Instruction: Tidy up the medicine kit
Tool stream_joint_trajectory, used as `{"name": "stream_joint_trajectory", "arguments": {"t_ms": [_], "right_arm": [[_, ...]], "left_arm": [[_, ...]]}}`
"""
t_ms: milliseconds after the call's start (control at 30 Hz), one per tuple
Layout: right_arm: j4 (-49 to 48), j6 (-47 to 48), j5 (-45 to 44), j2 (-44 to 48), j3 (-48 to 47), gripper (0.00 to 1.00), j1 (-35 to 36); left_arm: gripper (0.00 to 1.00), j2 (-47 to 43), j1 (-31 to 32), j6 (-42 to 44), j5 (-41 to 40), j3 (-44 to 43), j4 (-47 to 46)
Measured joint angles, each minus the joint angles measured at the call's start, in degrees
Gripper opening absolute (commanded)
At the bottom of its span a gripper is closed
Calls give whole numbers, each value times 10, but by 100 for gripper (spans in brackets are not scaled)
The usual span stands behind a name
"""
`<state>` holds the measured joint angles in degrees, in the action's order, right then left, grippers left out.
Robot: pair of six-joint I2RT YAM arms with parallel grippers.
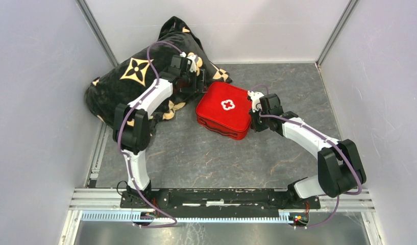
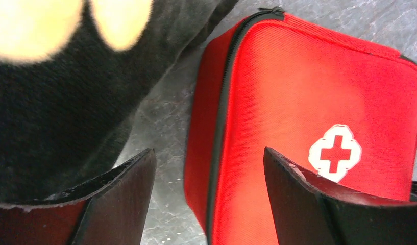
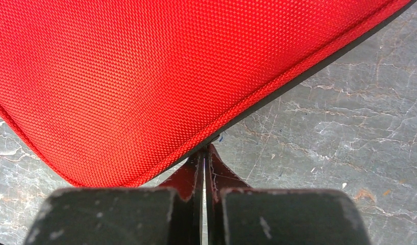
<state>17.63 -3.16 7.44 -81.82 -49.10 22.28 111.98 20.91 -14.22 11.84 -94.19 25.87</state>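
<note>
Medicine kit [image 1: 224,109] beside pillow [image 1: 112,87]; left jaws released, right jaws clenched, perhaps on rim.

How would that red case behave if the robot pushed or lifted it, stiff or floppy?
Probably stiff: the red case keeps flat faces and crisp edges, unlike the slumped pillow beside it. Lying flat and boxy, it should slide rather than roll or tip. Its woven fabric looks textured, so likely not slippery.
</note>
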Motion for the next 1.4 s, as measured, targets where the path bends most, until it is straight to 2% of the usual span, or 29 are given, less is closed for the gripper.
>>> {"name": "stream_joint_trajectory", "arguments": {"t_ms": [167, 367, 567, 633, 833, 900, 1267, 1400], "right_arm": [[0, 0, 5, 0, 0, 0, -1], [0, 0, 7, 0, 1, 0, -1], [0, 0, 7, 0, 1, 0, -1], [0, 0, 7, 0, 1, 0, -2], [9, 0, 3, 1, 1, 0, -2], [12, 1, 0, 3, 1, 0, -2], [17, 9, -9, 46, 29, 0, -2], [19, 30, 27, 71, 50, 0, -2]], "left_arm": [[81, 46, -28, 23, 58, -3, 0], [77, 68, -28, 23, 122, -3, -16], [68, 84, -21, 23, 163, -4, -32], [59, 92, -19, 23, 176, -7, -37], [13, 106, -16, 17, 189, -21, -56], [3, 110, -17, 15, 190, -26, -63], [2, 112, -13, -15, 177, -22, -79], [2, 112, -10, -22, 175, -20, -85]]}}
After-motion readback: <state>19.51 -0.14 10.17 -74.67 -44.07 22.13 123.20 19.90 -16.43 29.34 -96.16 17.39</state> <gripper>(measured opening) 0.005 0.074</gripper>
